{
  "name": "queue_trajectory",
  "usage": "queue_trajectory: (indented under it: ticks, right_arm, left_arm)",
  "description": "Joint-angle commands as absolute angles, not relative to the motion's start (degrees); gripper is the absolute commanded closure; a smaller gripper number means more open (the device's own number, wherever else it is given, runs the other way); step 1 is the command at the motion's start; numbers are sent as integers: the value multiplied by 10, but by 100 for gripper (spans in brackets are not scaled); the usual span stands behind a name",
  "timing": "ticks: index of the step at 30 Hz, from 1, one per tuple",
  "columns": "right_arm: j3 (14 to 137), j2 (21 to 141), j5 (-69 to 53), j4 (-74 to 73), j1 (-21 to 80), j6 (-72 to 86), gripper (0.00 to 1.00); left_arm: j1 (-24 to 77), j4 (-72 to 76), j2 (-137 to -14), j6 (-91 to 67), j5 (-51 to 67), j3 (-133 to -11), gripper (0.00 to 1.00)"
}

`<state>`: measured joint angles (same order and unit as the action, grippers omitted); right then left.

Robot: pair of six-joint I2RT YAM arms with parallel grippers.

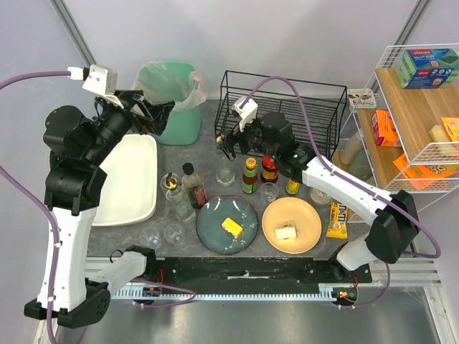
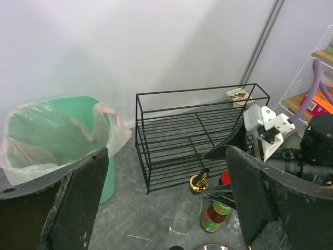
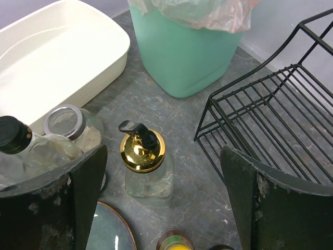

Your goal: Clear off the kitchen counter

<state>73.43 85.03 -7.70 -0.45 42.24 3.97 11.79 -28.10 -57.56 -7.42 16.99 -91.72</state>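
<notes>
Plenty left to shift off the large, flat, dark grey mottled stone kitchen counter (image 1: pixel 208 154), filling the middle of the top view just beyond the arm bases; seemingly early days. Nearest: round blue-green glazed plate (image 1: pixel 227 224) with a yellow morsel, round orange plate (image 1: pixel 291 224) with a pale block. Beyond those, clear glass dispenser (image 3: pixel 142 161) with gold pump, framed by the right gripper (image 3: pixel 164 156), jaws spread wide, holding nothing. Likely lining up a first pick: calls for lowering, centring on the glass body, closing gently. Farther off, left gripper (image 2: pixel 166 153), raised, equally wide, empty, facing the green plastic bin (image 2: pixel 57 125) with crinkled liner and the black wire rack (image 2: pixel 182 135). Gap between right gripper and dispenser: short. Metal-rimmed glass jar (image 3: pixel 65 122) half hidden behind a finger (image 3: pixel 57 208).
</notes>
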Motion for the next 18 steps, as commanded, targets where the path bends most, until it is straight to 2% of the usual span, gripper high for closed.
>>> queue_trajectory:
  ticks: [1,7,14,18]
  right_arm:
    - [708,866,-61,101,433,36,5]
    - [691,890,-57,141,448,38,13]
    - [672,901,32,156,464,50,26]
    - [660,903,42,161,468,49,33]
  left_arm:
    - [115,-256,-566,-63,166,-911,1]
    - [115,-254,-564,-65,167,-904,1]
    - [115,-253,-554,-54,146,-902,1]
    - [115,-253,-554,-54,147,-902,1]
